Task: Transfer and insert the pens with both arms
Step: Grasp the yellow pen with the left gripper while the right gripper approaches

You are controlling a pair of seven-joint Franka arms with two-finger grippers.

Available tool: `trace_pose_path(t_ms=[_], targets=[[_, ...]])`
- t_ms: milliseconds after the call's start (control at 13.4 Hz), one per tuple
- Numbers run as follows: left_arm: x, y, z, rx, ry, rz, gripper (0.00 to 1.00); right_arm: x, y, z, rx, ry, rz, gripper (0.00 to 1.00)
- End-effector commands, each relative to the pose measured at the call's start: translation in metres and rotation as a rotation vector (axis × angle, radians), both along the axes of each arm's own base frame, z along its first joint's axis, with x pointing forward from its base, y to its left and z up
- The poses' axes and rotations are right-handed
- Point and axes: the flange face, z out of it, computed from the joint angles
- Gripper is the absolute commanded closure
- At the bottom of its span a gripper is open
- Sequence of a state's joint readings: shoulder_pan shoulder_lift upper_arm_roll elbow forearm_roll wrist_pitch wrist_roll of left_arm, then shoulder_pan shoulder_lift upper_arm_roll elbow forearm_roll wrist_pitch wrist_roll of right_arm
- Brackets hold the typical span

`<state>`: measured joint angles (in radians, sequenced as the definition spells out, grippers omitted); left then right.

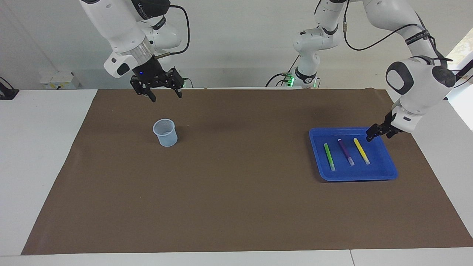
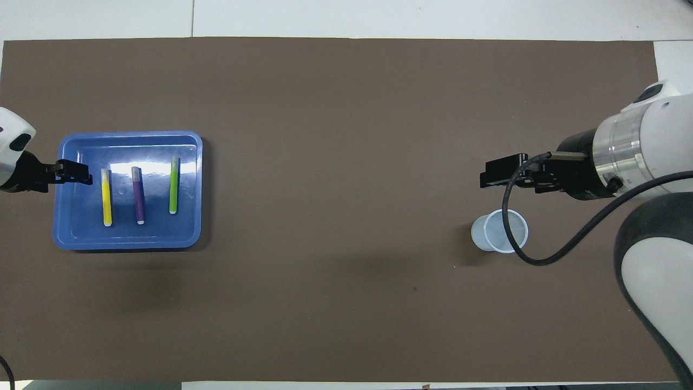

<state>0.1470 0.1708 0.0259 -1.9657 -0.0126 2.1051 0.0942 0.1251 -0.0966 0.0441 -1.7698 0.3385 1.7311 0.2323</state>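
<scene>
Three pens lie side by side in a blue tray [image 1: 388, 173] [image 2: 70, 238] at the left arm's end of the table: yellow [image 1: 361, 150] [image 2: 106, 197], purple [image 1: 345, 151] [image 2: 138, 195], green [image 1: 329, 156] [image 2: 174, 185]. My left gripper [image 1: 377, 136] [image 2: 81, 172] is open and empty, low over the tray's rim beside the yellow pen, not touching it. My right gripper [image 1: 165, 95] [image 2: 498, 173] is open and empty, raised over the mat close to a clear plastic cup [image 1: 164, 132] [image 2: 501, 231] that stands upright at the right arm's end.
A brown mat [image 1: 236, 184] [image 2: 346, 108] covers most of the white table. A small white arm base with green lights [image 1: 305, 79] stands at the robots' edge. A black cable [image 2: 541, 260] hangs from the right wrist over the cup.
</scene>
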Motion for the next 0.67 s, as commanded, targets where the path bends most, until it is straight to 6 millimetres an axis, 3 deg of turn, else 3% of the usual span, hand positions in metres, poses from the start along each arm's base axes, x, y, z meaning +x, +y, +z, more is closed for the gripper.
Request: trace_pose_path(t_ms=[0, 149, 297, 446, 595], targets=[[0.012, -0.004, -0.055, -0.001, 0.004, -0.024, 0.0, -0.011, 0.011, 0.001, 0.144, 0.02, -0.144, 0.0], [0.015, -0.008, -0.073, -0.004, 0.02, -0.078, 0.07, -0.012, 0.036, 0.001, 0.189, 0.016, -0.189, 0.0], [0.014, -0.008, -0.079, -0.005, 0.037, -0.082, 0.15, -0.012, 0.053, -0.012, 0.236, 0.024, -0.202, 0.0], [0.013, -0.009, -0.082, -0.008, 0.055, -0.084, 0.18, -0.019, 0.074, -0.026, 0.294, 0.027, -0.246, 0.0], [0.013, -0.008, -0.082, -0.008, 0.052, -0.081, 0.23, -0.03, 0.096, -0.028, 0.308, 0.029, -0.268, 0.0]])
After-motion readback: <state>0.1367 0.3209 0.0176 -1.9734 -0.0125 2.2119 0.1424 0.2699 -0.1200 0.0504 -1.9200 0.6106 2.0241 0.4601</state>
